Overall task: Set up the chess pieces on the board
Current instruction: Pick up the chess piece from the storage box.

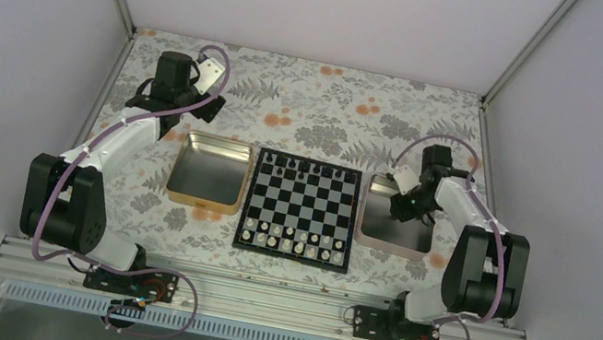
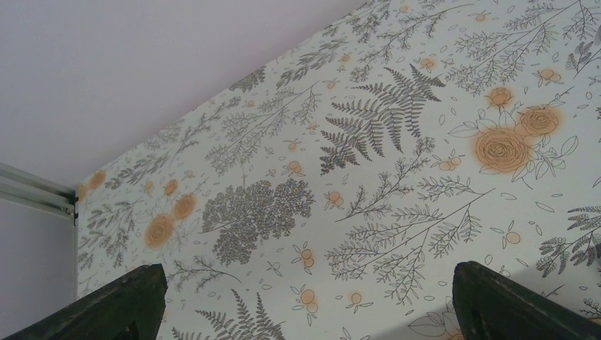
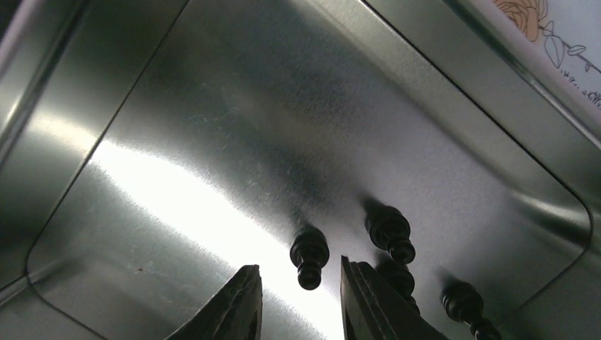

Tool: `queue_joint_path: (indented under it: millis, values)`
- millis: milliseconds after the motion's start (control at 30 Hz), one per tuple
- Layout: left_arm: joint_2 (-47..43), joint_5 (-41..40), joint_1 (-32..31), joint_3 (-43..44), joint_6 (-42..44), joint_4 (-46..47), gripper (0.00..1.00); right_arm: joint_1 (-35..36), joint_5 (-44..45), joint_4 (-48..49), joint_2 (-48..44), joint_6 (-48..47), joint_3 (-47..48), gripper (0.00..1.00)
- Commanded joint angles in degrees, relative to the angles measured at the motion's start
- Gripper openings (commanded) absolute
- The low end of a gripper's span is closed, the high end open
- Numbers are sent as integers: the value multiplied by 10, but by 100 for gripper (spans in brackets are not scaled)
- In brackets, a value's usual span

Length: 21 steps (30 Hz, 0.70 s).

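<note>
Holding right claw (image 3: pixel 300 283) slightly spread, pinching nothing, lined up on a black pawn (image 3: pixel 310 253) standing in the silver tray (image 3: pixel 212 142), presumably for carrying to the board (image 1: pixel 300 207) mid-frame; holding left claw (image 2: pixel 310 273) wide open at upper left over the tablecloth (image 2: pixel 397 212), likely out of the way.

Gold tray (image 1: pixel 205 174) and silver tray (image 1: pixel 395 234) flank floral tablecloth (image 1: pixel 318 107) centre.
</note>
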Motion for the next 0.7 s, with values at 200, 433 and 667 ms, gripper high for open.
queue_joint_path:
  millis: [200,433,667]
  values:
    - [-4,14,-2,11,-2,0,100,0,0,42,37,-3,-7,30]
    - [-5,13,-2,9,0,0,100,0,1,32,43,-3,-8,23]
    - [-6,15,-2,8,0,0,100,0,16,19,36,2,-7,14]
